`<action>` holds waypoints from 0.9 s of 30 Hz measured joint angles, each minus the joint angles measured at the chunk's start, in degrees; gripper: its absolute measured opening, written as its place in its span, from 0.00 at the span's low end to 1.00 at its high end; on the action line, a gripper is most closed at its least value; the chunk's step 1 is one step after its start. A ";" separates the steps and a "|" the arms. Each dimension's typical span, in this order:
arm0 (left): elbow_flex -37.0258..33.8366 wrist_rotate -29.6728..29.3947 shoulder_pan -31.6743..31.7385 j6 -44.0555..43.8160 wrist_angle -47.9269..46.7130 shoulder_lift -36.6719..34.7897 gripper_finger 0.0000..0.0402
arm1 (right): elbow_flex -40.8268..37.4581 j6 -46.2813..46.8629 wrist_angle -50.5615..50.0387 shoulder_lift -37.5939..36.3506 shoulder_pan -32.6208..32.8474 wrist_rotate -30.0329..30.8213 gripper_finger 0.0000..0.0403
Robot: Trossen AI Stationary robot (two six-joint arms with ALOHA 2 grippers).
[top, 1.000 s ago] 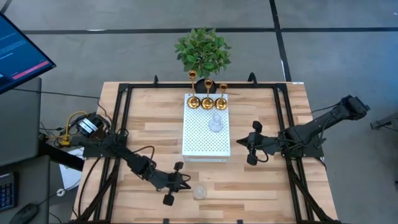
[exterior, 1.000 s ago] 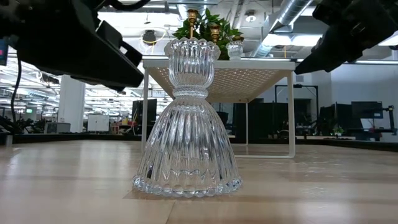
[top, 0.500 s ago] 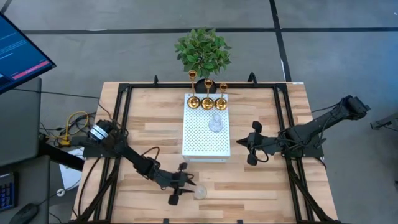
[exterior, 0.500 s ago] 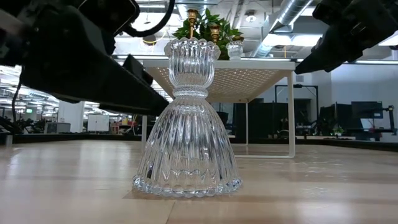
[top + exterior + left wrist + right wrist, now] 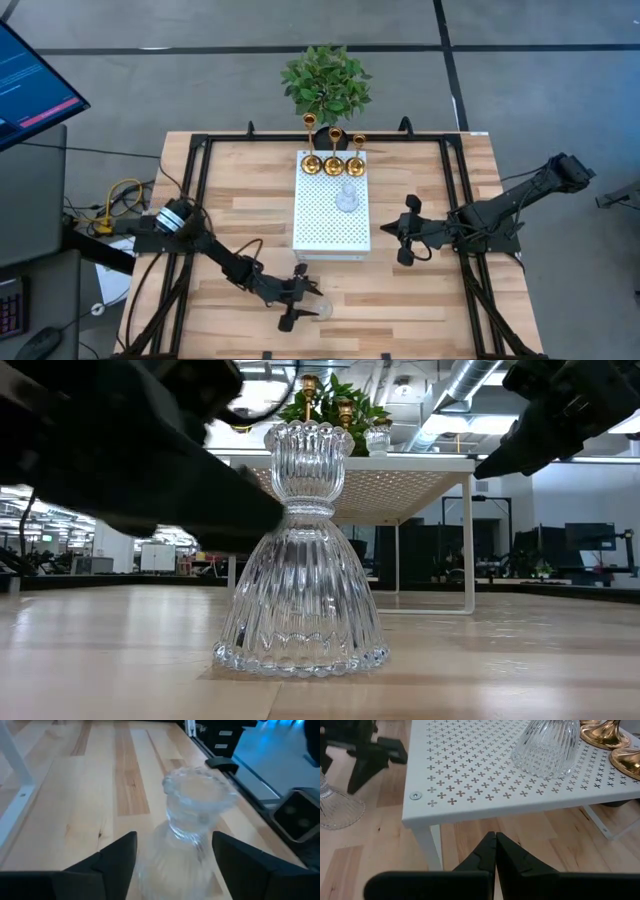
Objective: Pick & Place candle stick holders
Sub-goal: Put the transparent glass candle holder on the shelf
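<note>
My left gripper (image 5: 172, 865) low over near table edge, fingers spread wide, one each side of clear glass holder (image 5: 192, 827). Holder stood upright on wood between them, not yet touched; wide spread judged to clear flared skirt before closing on narrow waist. Ahead of that gripper: white perforated stand (image 5: 331, 205), second glass holder (image 5: 346, 198) on it, three gold holders (image 5: 334, 160) along far edge, likely drop spot. My right gripper (image 5: 495, 851) waited beside stand, fingers pressed together, empty.
</note>
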 joint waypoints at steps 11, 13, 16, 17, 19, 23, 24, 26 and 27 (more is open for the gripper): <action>4.16 4.93 1.51 0.10 1.56 2.66 0.66 | 0.00 0.01 0.00 0.02 0.04 -0.02 0.00; 4.16 5.06 1.52 -0.14 2.28 2.61 0.65 | 0.00 0.02 -0.02 0.02 0.04 -0.02 0.00; 4.16 5.06 2.09 -0.38 3.02 3.20 0.62 | 0.00 0.02 -0.04 0.02 0.04 -0.02 0.00; 4.16 5.04 2.17 -0.64 3.04 3.47 0.62 | 0.00 0.02 -0.02 0.02 0.04 -0.02 0.00; 4.16 4.88 2.52 -1.44 3.01 3.98 0.60 | 0.00 0.02 -0.04 0.02 0.04 -0.02 0.00; 4.13 4.90 2.69 -1.51 3.05 3.94 0.54 | 0.00 0.02 -0.08 0.02 0.04 -0.02 0.00; 4.13 4.91 2.66 -1.65 3.01 3.93 0.53 | 0.00 0.02 -0.07 0.02 0.04 -0.02 0.00; 4.13 4.91 2.65 -3.07 3.03 3.90 0.50 | 0.00 0.04 -0.07 0.02 0.04 -0.02 0.00; 4.13 4.94 2.65 -3.84 3.08 3.90 0.48 | 0.00 0.04 -0.09 0.02 0.04 -0.02 0.00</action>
